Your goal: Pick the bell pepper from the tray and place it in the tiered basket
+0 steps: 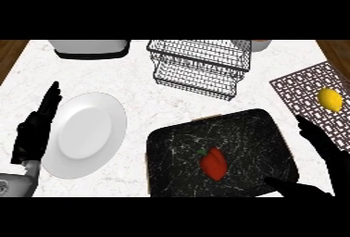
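Observation:
A red bell pepper (215, 163) with a green stem lies on the black marbled tray (178, 139) near the front of the counter. The wire tiered basket (199, 65) stands at the back, beyond the tray, and holds nothing that I can see. My right hand (327, 152) is open at the tray's right edge, fingers straight and thumb stretched toward the pepper, a short gap apart from it. My left hand (35, 132) rests open at the far left, fingers up, beside the white plate.
A white plate (89, 134) lies left of the tray. A yellow lemon (330, 99) sits on a brown lattice mat (301, 88) at the right. A grey and white appliance (89, 47) stands at the back left. Wooden edges border the counter's sides.

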Controlling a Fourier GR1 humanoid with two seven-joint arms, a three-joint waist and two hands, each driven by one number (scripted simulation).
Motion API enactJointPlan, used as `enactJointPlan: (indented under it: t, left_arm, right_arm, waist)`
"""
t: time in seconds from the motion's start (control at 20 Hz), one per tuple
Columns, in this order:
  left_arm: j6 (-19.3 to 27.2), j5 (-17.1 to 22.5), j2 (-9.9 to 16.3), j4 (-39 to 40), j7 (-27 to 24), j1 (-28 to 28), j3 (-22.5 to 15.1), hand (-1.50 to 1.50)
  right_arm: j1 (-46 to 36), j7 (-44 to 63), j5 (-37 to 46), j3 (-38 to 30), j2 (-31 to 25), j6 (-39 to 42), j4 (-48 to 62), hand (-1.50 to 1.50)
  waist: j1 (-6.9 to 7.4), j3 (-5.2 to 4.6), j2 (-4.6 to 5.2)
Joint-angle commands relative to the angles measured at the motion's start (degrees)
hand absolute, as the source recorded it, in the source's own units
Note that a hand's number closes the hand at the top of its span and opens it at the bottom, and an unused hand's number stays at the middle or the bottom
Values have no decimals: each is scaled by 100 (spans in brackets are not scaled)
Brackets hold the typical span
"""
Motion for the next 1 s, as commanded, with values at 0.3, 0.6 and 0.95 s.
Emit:
enactJointPlan:
  t: [0.3, 0.6, 0.95]
  left_arm:
    - [-54, -207, -325, 140, -13, -309, -250, 0]
    - [-191, -243, -261, 320, -51, -379, -56, 0]
    - [-166, -312, -332, 289, -79, -205, 8, 0]
  right_arm:
    - [-1888, 3493, -6, 674, -1092, 1684, -920, -150]
    - [-3154, 5098, 231, 1363, -198, 1790, -436, -150]
    - [-3593, 5621, -115, 1509, 149, 2106, 216, -150]
  waist:
    - [309, 5, 51]
    - [273, 10, 40]
    - [205, 15, 9]
